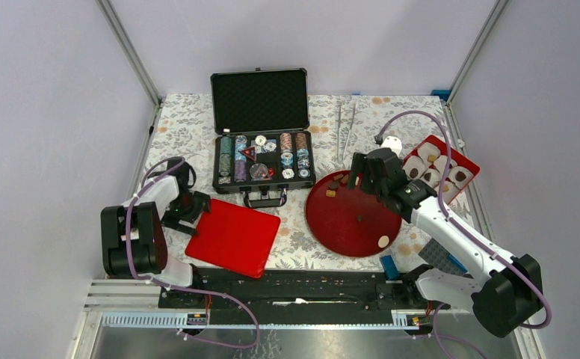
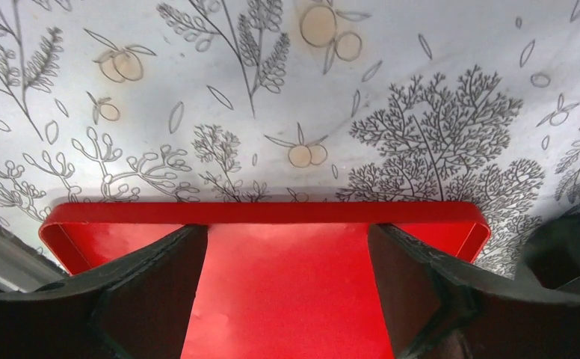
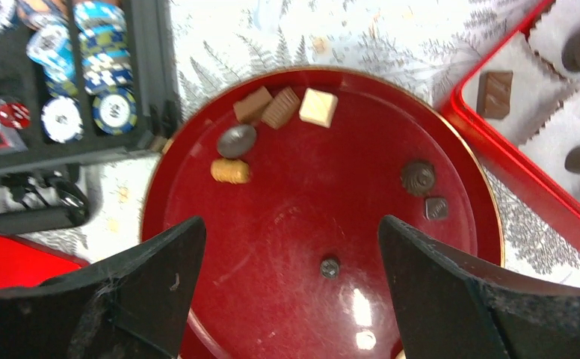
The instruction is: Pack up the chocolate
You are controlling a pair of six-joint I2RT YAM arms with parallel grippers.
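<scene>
Several small chocolates lie on the round red plate (image 3: 287, 217): a tan cube (image 3: 253, 104), a ridged tan piece (image 3: 281, 107), a cream cube (image 3: 318, 107), a dark oval (image 3: 236, 140), a golden lump (image 3: 230, 170), and two dark pieces (image 3: 418, 177) at the right. A cream piece (image 1: 383, 241) lies at the plate's near edge. The red box (image 1: 466, 166) with white paper cups holds a few dark chocolates (image 3: 495, 93). My right gripper (image 3: 291, 224) hangs open and empty over the plate (image 1: 350, 213). My left gripper (image 2: 287, 239) is open over the red lid (image 2: 264, 212), at its left edge.
An open black case (image 1: 263, 161) of poker chips stands behind the red lid (image 1: 233, 236). Metal tongs (image 1: 345, 127) lie at the back. A blue brick (image 1: 389, 265) and a grey baseplate (image 1: 440, 254) lie near the right arm's base. Frame posts border the table.
</scene>
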